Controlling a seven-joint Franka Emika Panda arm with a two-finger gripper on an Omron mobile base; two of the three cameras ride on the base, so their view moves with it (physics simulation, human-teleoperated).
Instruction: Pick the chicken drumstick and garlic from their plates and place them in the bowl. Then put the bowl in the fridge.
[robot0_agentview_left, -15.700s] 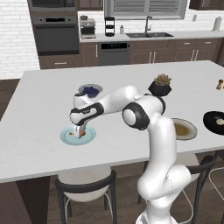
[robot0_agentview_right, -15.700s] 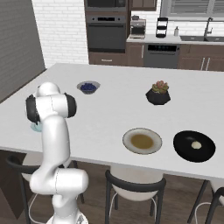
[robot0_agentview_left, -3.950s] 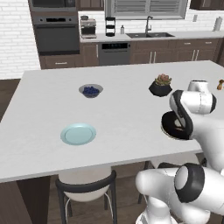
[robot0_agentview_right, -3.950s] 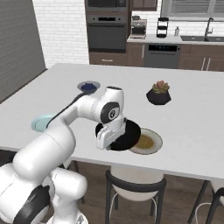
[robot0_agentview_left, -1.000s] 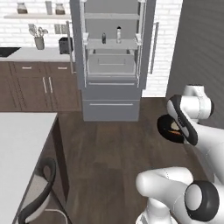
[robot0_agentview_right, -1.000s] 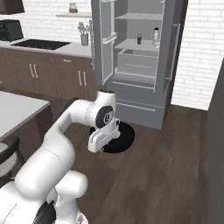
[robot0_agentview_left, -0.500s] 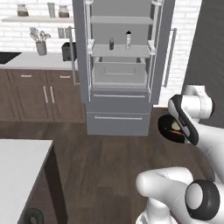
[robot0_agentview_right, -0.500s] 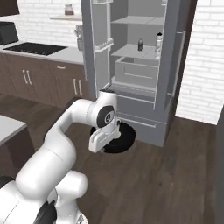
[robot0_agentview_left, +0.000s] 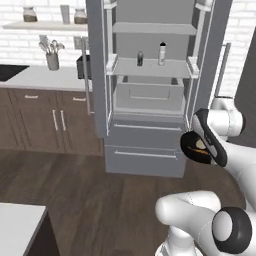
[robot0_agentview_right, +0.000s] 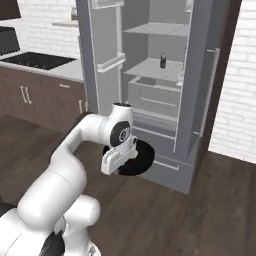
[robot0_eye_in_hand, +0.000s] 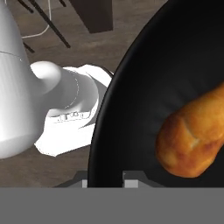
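Note:
The black bowl (robot0_agentview_left: 192, 150) hangs in the air in front of the fridge (robot0_agentview_left: 145, 90), tilted toward the left base camera, with my gripper (robot0_agentview_left: 212, 148) shut on its rim. In the hand view the bowl (robot0_eye_in_hand: 144, 87) has the orange-brown chicken drumstick (robot0_eye_in_hand: 192, 140) lying inside, and my gripper (robot0_eye_in_hand: 105, 180) clamps the near rim. From the right, the bowl (robot0_agentview_right: 136, 159) sits below my hand (robot0_agentview_right: 113, 161), about level with the fridge (robot0_agentview_right: 155, 75) drawers. Both fridge doors stand open. The garlic is hidden, and the plates are out of view.
Two bottles (robot0_agentview_left: 161, 54) stand on a fridge shelf above a pale bin (robot0_agentview_left: 148, 96). The open right door (robot0_agentview_right: 201, 95) juts out toward me. Dark cabinets with a counter (robot0_agentview_left: 45, 80) run left of the fridge. A white table corner (robot0_agentview_left: 20, 225) is at lower left.
The whole picture has shifted: the base has driven and turned, so the open fridge is now nearer. The bowl stays gripped at the same place by the hand.

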